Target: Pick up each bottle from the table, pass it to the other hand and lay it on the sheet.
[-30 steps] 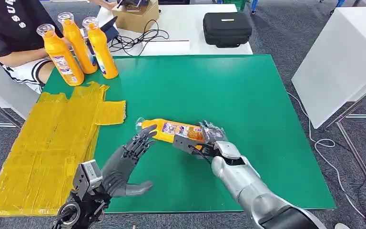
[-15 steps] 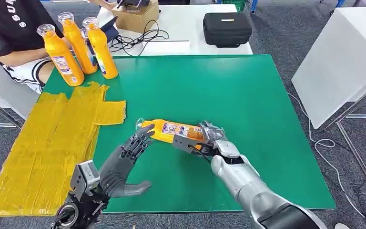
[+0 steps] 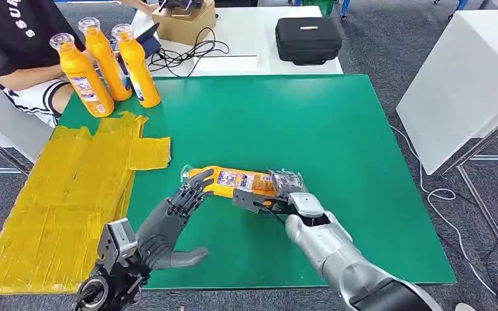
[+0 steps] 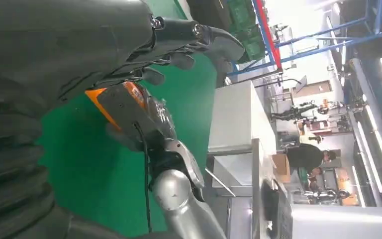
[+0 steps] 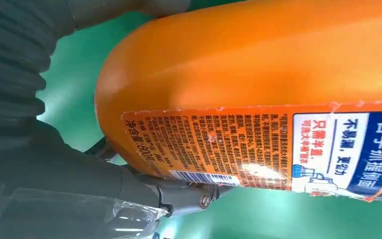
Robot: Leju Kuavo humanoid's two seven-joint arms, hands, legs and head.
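we have the orange bottle point(image 3: 230, 181) lying on its side, gripped at its base end by our right hand point(image 3: 273, 192), low over the near middle of the green bench point(image 3: 337, 142); whether it rests on the bench or hangs just above it we cannot tell. its clear cap end points left. in the right wrist view the bottle point(image 5: 258, 99) sits tight against the hand point(image 5: 49, 164), with the label facing the camera.

our left hand point(image 3: 168, 223) holds nothing. its fingers point(image 3: 191, 194) are spread and reach toward the neck end of the bottle, but are well above it, not touching. the thumb lies out to the side, well away from the fingers.

we judge the bottle to be stiff moulded plastic, smooth and a bit slippery, and if full it is fairly heavy toward the base. the labelled middle is the widest, flattest part and looks the safest place for the left hand to close around before the right lets go; the narrow neck would let it swing.

the yellow sheet point(image 3: 71, 194) lies at the left edge of the bench, with three more upright bottles point(image 3: 107, 65) at its far end, near a seated person point(image 3: 19, 39).
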